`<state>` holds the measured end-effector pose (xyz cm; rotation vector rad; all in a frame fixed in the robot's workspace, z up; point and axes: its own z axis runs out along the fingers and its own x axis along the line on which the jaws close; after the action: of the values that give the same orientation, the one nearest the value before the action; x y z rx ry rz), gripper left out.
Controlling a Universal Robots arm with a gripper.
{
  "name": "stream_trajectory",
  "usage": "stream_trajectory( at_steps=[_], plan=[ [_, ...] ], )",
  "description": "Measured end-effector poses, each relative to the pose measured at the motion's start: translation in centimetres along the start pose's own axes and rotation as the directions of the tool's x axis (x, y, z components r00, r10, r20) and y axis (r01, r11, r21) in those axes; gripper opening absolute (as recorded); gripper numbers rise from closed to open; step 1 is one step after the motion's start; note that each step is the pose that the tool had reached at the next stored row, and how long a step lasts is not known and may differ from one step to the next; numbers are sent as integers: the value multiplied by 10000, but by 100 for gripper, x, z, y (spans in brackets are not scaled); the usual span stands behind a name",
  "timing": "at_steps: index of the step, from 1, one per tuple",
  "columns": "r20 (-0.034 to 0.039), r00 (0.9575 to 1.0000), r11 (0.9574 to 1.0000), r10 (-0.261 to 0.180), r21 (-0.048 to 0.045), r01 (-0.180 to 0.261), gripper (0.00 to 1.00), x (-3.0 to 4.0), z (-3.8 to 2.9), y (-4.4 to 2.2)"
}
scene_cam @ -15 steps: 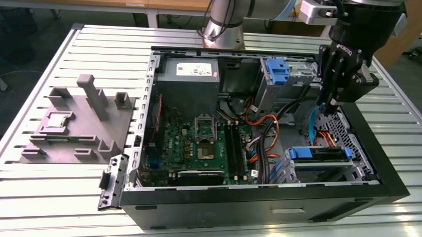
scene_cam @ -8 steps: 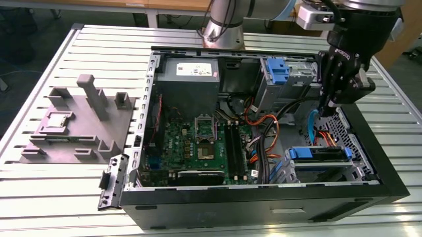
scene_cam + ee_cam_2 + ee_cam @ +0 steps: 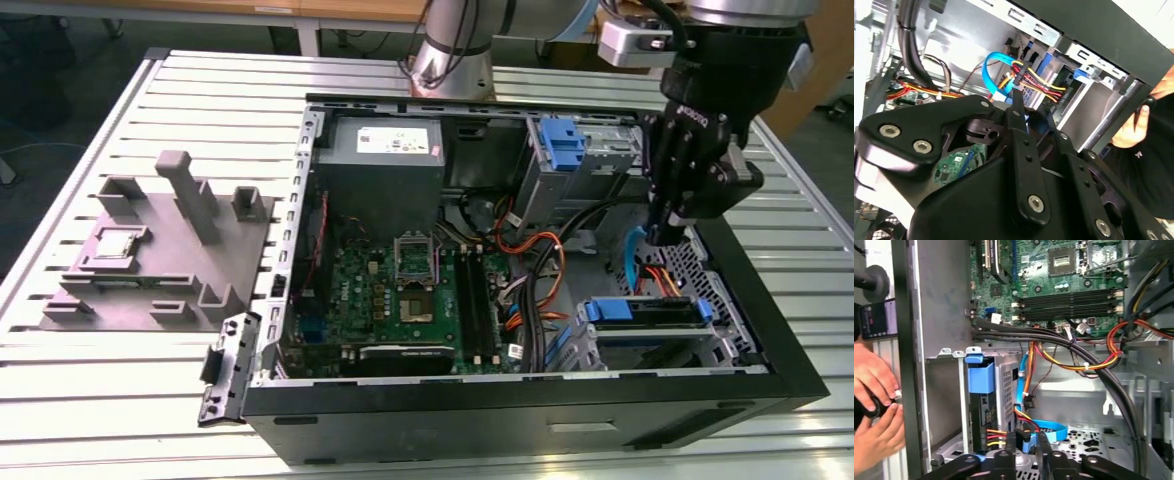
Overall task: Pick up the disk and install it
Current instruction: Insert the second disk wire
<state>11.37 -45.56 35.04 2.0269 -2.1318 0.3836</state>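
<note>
The disk sits slotted in the lower drive bay at the case's front, on the exterior view's right. Its blue carrier shows and its label is hidden. In the first wrist view the blue carrier tab of the disk stands in the bay, with red, yellow and black wires plugged in below it. My gripper hangs inside the open case just above that bay, beside a blue data cable. In the first wrist view the gripper is open by a narrow gap and holds nothing.
Another blue carrier sits in the upper bay, next to the grey power supply. Cable bundles cross above the motherboard. A person's hands rest outside the case wall. A grey fixture stands on the slatted table.
</note>
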Motion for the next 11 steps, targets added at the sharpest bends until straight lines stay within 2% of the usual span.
stream_trajectory(
  at_steps=[1, 2, 5, 7, 11],
  plan=[
    [-72, 10000, 10000, -3, 5, 3, 30, -1, 2, 0],
    [-129, 9999, 10000, -5, 10, 5, 23, -1, 4, 0],
    [-239, 9997, 10000, -11, 17, 11, 21, -2, 6, 0],
    [-272, 9996, 10000, -12, 19, 13, 21, -2, 7, 1],
    [-277, 9996, 10000, -12, 20, 12, 21, -2, 8, 1]
  ],
)
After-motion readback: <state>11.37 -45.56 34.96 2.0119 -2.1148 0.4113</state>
